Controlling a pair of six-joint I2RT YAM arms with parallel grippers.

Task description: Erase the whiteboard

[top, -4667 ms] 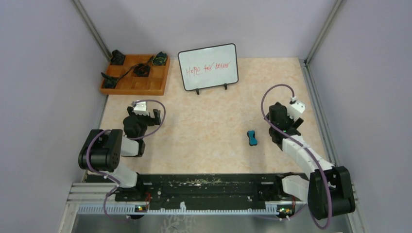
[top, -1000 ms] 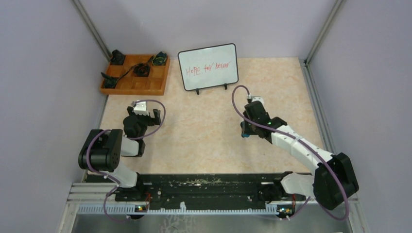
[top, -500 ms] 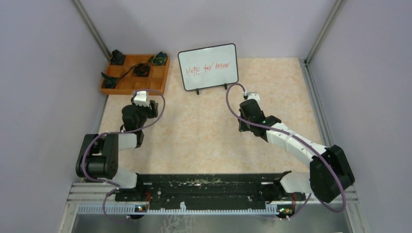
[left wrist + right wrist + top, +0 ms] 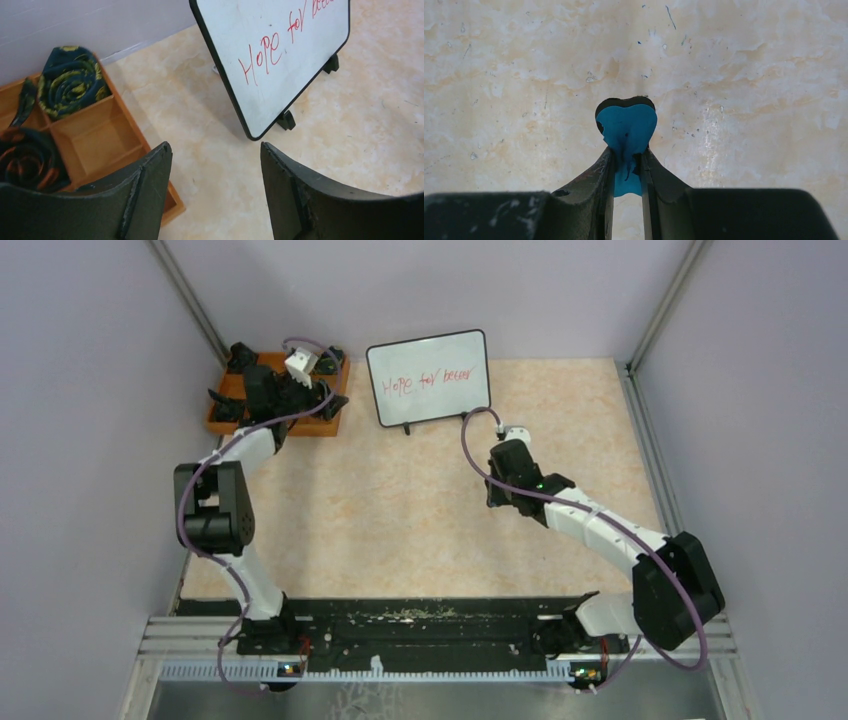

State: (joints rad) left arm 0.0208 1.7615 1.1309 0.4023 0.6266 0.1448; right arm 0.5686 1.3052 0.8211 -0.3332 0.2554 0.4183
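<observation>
The whiteboard point(image 4: 428, 378) stands on two black feet at the back of the table, with red handwriting across it. In the left wrist view the whiteboard point(image 4: 280, 55) is just ahead and to the right. My left gripper point(image 4: 322, 402) hangs open over the right edge of the orange tray, left of the board, with nothing between its fingers point(image 4: 150, 180). My right gripper point(image 4: 497, 496) hovers over the table in front of the board's right foot. It is shut on a blue eraser point(image 4: 626, 125), which sticks out past the fingertips.
An orange wooden compartment tray point(image 4: 300, 422) sits at the back left and holds several dark rolled items point(image 4: 72, 75). Grey walls and metal posts close in the back and sides. Both arm bases are on the black rail at the near edge.
My left arm has reached far forward from the near left to the tray beside the board, its jaws somewhat narrower. The right gripper has moved a good way toward the board with the eraser.
</observation>
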